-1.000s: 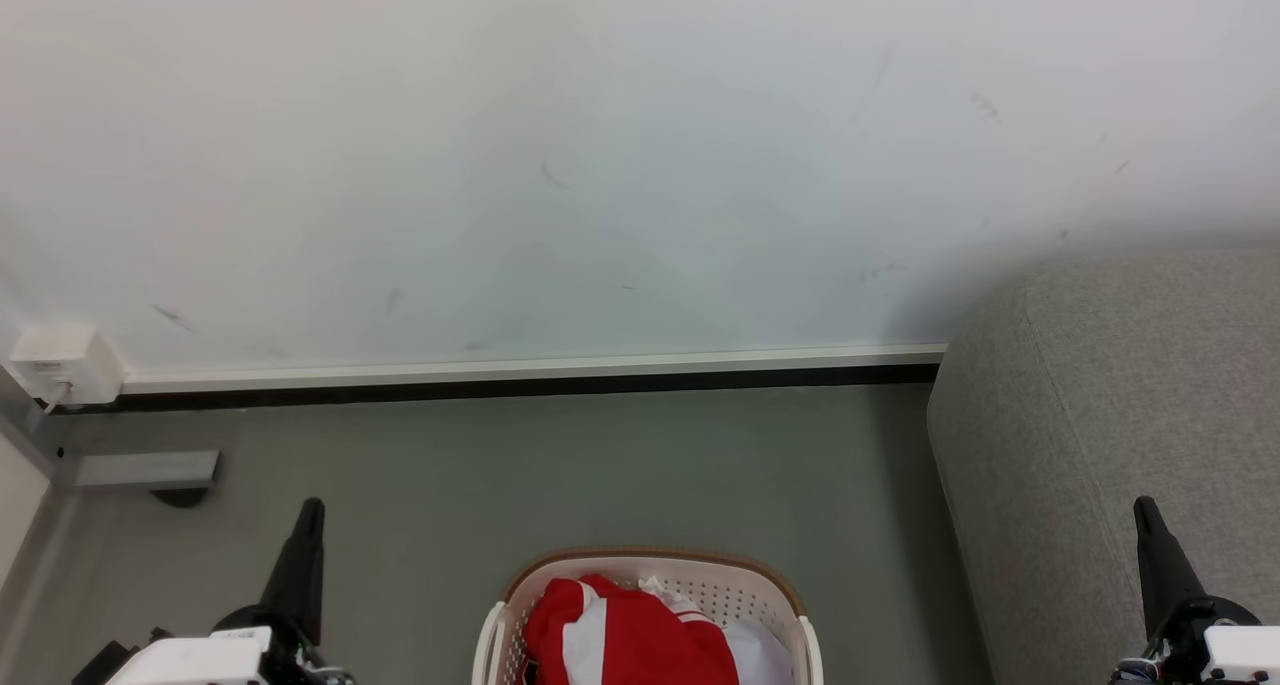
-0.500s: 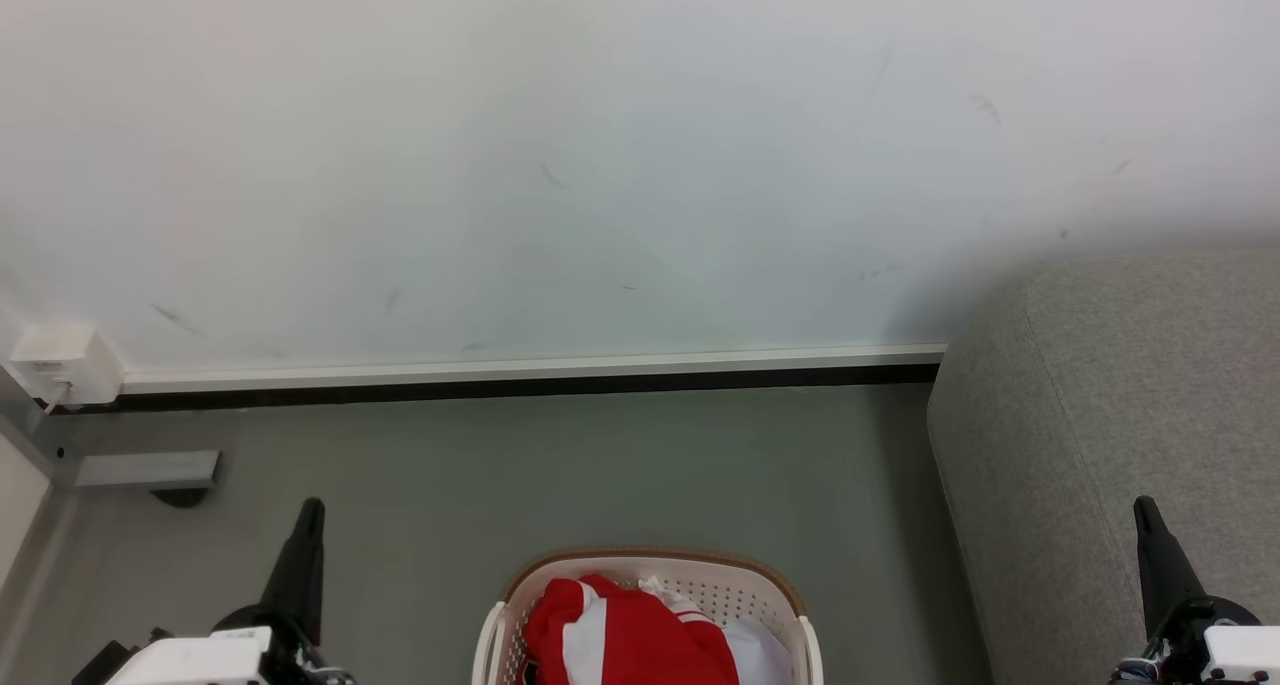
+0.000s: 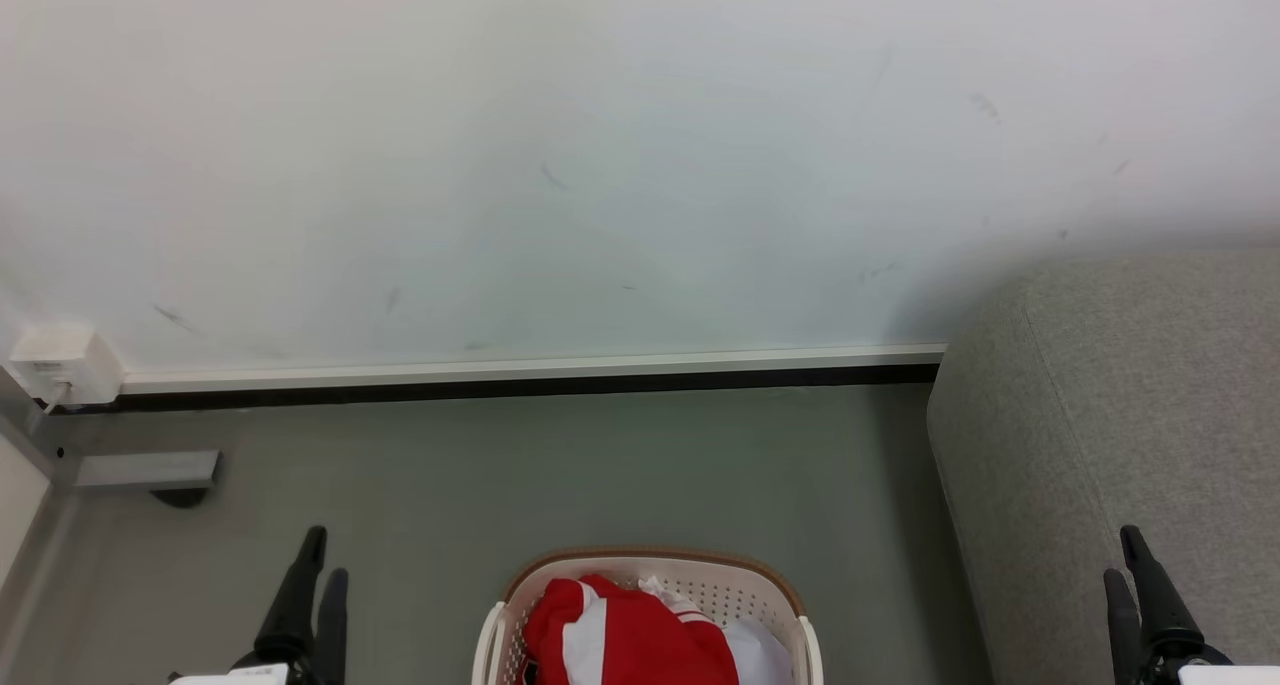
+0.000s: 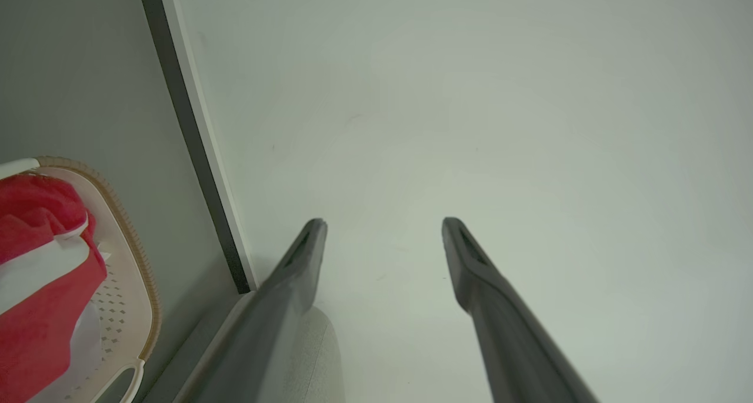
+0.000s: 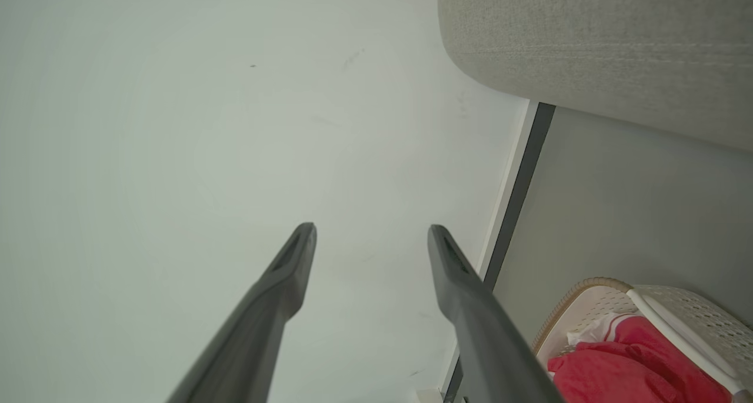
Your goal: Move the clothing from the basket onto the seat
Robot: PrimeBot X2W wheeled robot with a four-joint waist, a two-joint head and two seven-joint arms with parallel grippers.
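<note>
Room: From the head camera I see a pale, scuffed wall point(image 3: 600, 165) meeting a grey-green floor point(image 3: 600, 465) along a white-and-black skirting board point(image 3: 530, 370).
Basket: The cream, brown-rimmed basket point(image 3: 650, 557) stands on the floor at the bottom middle of the head view, between my two grippers and cut off by the lower edge.
Clothing: The clothing point(image 3: 630, 635), red with a broad white stripe, lies heaped inside the basket about level with the rim; a white piece point(image 3: 760, 650) lies against it on my right.
Seat: The grey seat point(image 3: 1130, 385) fills my right side, near the basket, with a strip of bare floor between them.
Left gripper: The left gripper point(image 3: 327, 555) hangs in the air left of the basket, fingers spread apart, holding nothing.
Right gripper: The right gripper point(image 3: 1119, 555) shows against the seat's side, likewise parted and empty.
Handling: I judge the fabric light, limp and not slippery; it should sag and trail when lifted. The raised red fold at the top of the heap looks like the best place to pinch.
In the way: The basket's rim could catch a hanging sleeve, and the seat's rounded edge stands higher than the basket. A white wall box point(image 3: 62, 363) and a grey bracket point(image 3: 145, 470) sit far left, well apart from the route.
</note>
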